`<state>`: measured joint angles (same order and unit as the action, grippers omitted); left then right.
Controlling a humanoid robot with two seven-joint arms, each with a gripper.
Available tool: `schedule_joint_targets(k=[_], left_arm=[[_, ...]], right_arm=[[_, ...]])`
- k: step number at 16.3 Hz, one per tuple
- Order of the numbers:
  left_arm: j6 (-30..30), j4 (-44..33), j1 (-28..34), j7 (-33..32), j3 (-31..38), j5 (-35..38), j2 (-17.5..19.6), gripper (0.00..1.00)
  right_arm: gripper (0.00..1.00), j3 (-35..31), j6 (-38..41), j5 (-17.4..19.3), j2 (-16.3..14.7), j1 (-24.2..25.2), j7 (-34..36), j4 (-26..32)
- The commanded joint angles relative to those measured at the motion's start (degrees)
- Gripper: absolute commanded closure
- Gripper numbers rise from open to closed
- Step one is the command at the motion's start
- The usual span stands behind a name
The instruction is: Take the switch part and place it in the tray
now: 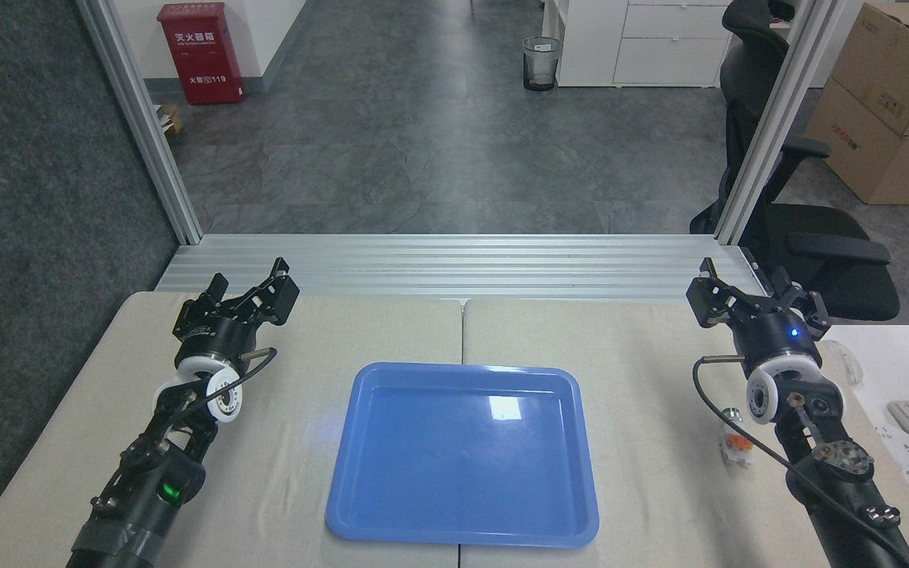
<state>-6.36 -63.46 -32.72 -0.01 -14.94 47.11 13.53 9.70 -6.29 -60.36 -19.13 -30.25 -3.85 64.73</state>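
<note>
Both hands hover released over the bench (304, 473), holding nothing: the left hand (253, 296) at middle left of the frame, the right hand (754, 296) at middle right. Centre low lies the blue tray (462, 536), bare. At lower right, just beside the right arm, the small switch part (733, 438) stands on the bench, well apart from the tray.

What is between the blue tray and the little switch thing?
Nothing. In the head view, only bare beige table lies between the tray and the switch part, which stands beside the right arm.
</note>
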Motion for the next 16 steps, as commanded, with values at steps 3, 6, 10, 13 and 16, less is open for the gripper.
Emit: schedule_joint_targets(k=[3,6,10,13,16], left_arm=[[0.03,0.09,-0.07,-0.07,0.0,0.09,0.01,0.0],[0.03,0.09,-0.07,-0.07,0.0,0.0,0.01,0.0],[0.03,0.09,-0.07,0.01,0.0,0.0,0.01,0.0],[0.03,0.09,-0.07,0.01,0.0,0.0,0.01,0.0],[0.03,0.09,-0.07,-0.07,0.0,0.0,0.01,0.0]], right_arm=[[0.03,1.73,-0.21,0.42,-0.73,-1.04,0.16,0.13],[0.03,1.9,-0.21,0.42,-0.65,-1.04,0.16,0.13],[0.03,2.08,-0.21,0.33,-0.82,-1.04,0.16,0.13],[0.03,1.99,1.19,0.24,-0.82,-0.96,0.34,0.13],[0.03,1.99,1.9,-0.11,-0.82,-1.13,0.43,0.13]])
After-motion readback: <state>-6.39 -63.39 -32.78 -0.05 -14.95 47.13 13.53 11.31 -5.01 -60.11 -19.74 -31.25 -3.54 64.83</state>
